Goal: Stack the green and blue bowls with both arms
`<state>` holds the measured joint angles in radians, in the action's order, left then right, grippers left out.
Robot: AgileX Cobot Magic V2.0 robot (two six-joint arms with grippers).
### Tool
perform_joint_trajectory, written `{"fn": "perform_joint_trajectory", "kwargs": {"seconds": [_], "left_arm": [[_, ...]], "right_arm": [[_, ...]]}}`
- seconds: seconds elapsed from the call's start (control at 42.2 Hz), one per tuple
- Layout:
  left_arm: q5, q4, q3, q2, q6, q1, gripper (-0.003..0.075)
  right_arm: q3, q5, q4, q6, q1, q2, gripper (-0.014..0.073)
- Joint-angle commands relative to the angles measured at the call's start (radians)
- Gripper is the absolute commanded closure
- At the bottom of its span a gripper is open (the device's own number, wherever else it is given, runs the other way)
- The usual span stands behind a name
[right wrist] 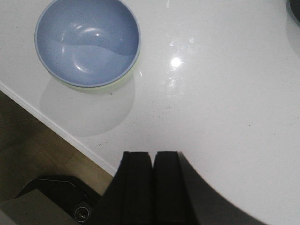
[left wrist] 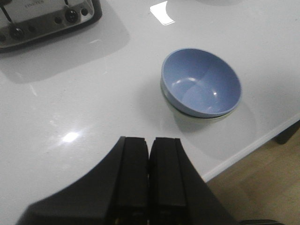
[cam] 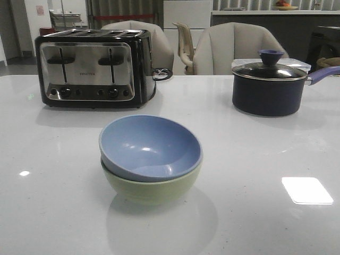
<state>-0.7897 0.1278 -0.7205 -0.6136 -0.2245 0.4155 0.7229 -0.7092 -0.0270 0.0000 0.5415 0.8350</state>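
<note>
The left gripper [left wrist: 149, 176] had its fingers pressed together on nothing, hanging above bare table [left wrist: 70, 103] short of the bowls. Toward the middle of the table, near its front edge, the blue bowl [cam: 150, 147] sat nested in the green bowl [cam: 151, 188], slightly tilted, the toaster [cam: 94, 68] behind on the left and the saucepan [cam: 269, 87] behind on the right. Both bowls looked light, rigid and glossy, probably somewhat slippery; a pinch on the rim wall seemed the likeliest hold. The stack appeared complete. The right gripper [right wrist: 152, 180] likewise had its fingers closed and empty, poised over the table's near edge, well apart from the bowls.
</note>
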Motion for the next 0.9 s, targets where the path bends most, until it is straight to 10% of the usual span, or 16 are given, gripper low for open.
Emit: {"fn": "perform_joint_trajectory", "kwargs": {"seconds": [0.0,0.308,0.877], "left_arm": [[0.155,-0.112,0.023,0.044,-0.018,-0.002,0.0619],[0.591,-0.128,0.417,0.369,-0.015,-0.244,0.0619],[0.854,-0.178,0.733,0.638,0.231,-0.358,0.0619]], "right_arm": [[0.023,0.068,0.011,-0.013,0.0,-0.007,0.055],[0.023,0.068,0.011,-0.013,0.0,-0.007,0.055],[0.023,0.068,0.011,-0.013,0.0,-0.007,0.055]]}}
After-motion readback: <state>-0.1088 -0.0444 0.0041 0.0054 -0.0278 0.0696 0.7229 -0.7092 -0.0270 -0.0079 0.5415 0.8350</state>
